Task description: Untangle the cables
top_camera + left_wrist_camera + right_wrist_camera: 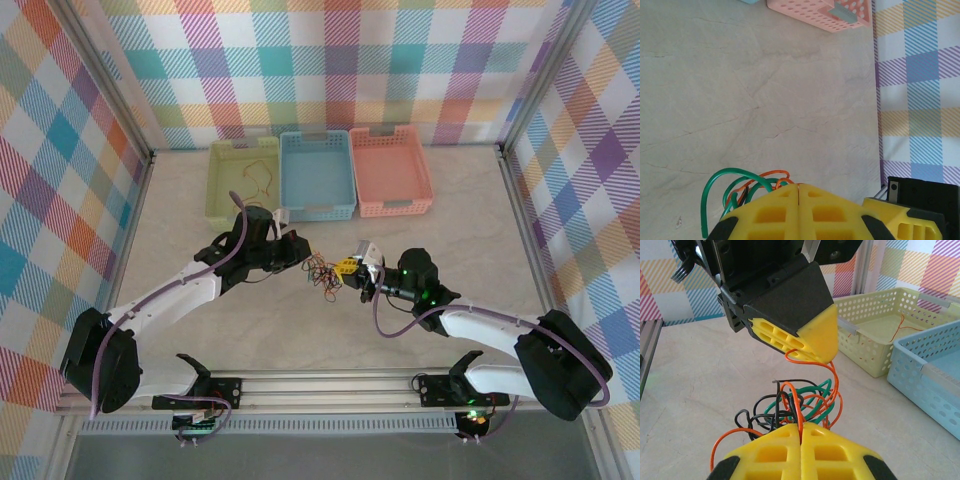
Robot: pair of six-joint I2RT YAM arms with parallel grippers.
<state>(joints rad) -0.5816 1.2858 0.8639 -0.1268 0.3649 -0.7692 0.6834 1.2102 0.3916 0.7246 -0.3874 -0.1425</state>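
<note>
Bunching just ahead of the right gripper point(801, 429), the cables point(790, 406) make a light, springy knot — it and the left gripper point(798, 189) each pinch an orange strand. Outer loops look easiest to take.

From above, the cables point(326, 272) are too tiny to tell apart. At 6 o'clock my right gripper point(800, 440) is cut off, and an orange wire point(799, 412) goes out of sight between its fingers.

text: none readable | labels: none | numbers: none
</note>
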